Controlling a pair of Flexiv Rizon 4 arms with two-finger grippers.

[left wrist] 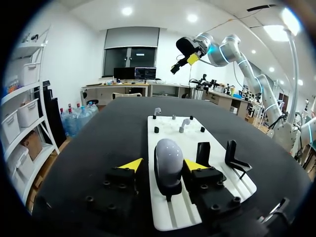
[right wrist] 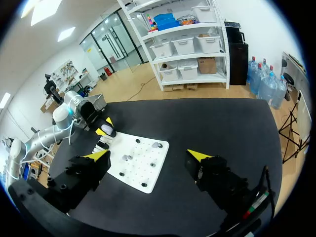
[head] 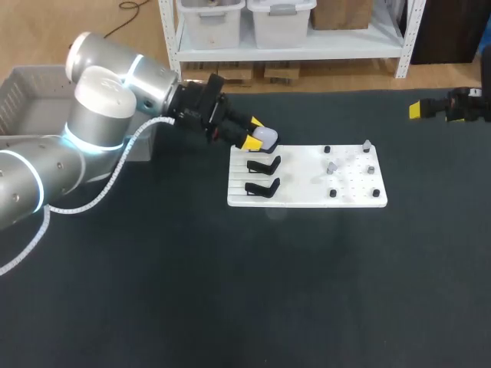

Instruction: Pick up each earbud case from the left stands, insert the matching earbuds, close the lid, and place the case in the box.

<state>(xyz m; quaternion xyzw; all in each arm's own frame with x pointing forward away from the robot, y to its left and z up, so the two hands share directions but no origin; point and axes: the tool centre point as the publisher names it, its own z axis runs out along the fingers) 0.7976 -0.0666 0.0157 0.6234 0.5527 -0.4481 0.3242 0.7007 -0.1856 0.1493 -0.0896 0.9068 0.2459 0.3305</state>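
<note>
Black is the table (head: 230,291), which fills most of the head view. The silver left arm (head: 100,115) comes in from the left edge and passes in front of a grey box (head: 31,100) in the upper left. A white board (head: 299,192) lies a little right of the centre. The left gripper (head: 253,132) is at the board's upper left corner, its fingers spread, and the pale rounded earbud case (left wrist: 168,163) stands upright between them. 1 finger is against the case and the other is a little apart. Just below in the frame stand 2 black stands (head: 263,164). The right gripper (right wrist: 148,155) hangs at the upper right edge, well apart from the board, fingers wide. Several small grey and dark pieces (head: 332,166) stand on the board's right half.
</note>
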